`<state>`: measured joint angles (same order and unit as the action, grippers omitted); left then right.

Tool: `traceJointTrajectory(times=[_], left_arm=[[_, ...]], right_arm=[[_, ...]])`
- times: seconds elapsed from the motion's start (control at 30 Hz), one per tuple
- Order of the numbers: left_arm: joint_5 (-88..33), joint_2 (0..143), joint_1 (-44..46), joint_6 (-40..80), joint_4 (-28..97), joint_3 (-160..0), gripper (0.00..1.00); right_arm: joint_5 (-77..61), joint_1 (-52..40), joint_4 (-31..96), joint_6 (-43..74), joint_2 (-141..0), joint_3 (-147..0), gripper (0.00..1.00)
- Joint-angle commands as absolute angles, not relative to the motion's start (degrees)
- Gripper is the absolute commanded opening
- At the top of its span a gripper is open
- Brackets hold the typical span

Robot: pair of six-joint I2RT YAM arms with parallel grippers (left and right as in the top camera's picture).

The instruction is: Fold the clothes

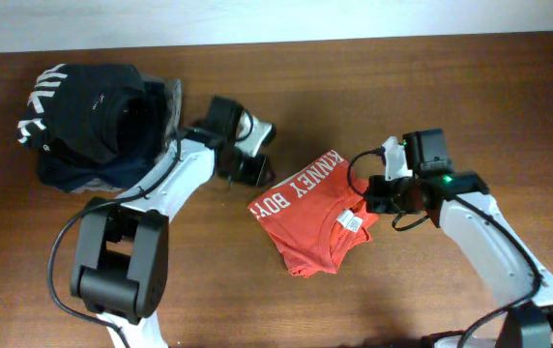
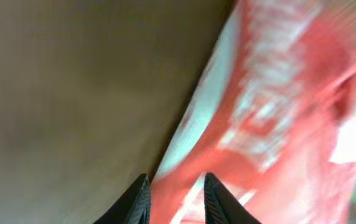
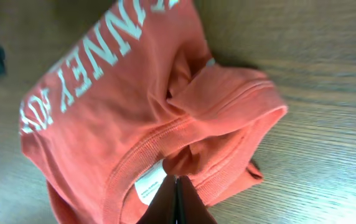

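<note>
Folding looks half done: right gripper [image 3: 177, 190] pressed together at the T-shirt [image 3: 116, 118] collar, left gripper [image 2: 176, 183] grip we cannot tell; next we need 2 firm pinches.

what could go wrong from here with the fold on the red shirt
Right gripper is shut at the bunched collar beside the label; a pull could drag the folded T-shirt open. Left gripper sits at the lettered edge with fingers slightly apart in a blurred view; it may catch only one layer or miss. The left arm lies close to the dark garment pile and might nudge it.
</note>
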<state>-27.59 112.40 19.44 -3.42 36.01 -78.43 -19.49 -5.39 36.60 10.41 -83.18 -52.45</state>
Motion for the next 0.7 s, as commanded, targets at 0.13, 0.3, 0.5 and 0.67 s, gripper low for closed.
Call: traceJointTrajectory(times=[0.13, 0.3, 0.5, 0.67], left_arm=[[-33.15, 113.1, 25.89, -3.51, 23.46, -83.53, 0.41], [-33.23, 120.29, 28.71, -3.46, 20.6, -83.53, 0.4], [-33.39, 125.91, 29.21, -3.03, 22.44, -83.53, 0.33], [-33.17, 126.21, 29.19, -3.07, 22.74, -83.53, 0.33]], right_arm=[[-18.37, -3.95, 36.45, 12.56, -87.09, -52.62, 0.46], [-18.83, -3.95, 33.76, 14.02, -90.37, -52.62, 0.28], [-16.36, -3.95, 33.06, 14.02, -90.61, -52.62, 0.41], [-14.33, -3.31, 33.34, 14.11, -91.68, -52.6, 0.41]])
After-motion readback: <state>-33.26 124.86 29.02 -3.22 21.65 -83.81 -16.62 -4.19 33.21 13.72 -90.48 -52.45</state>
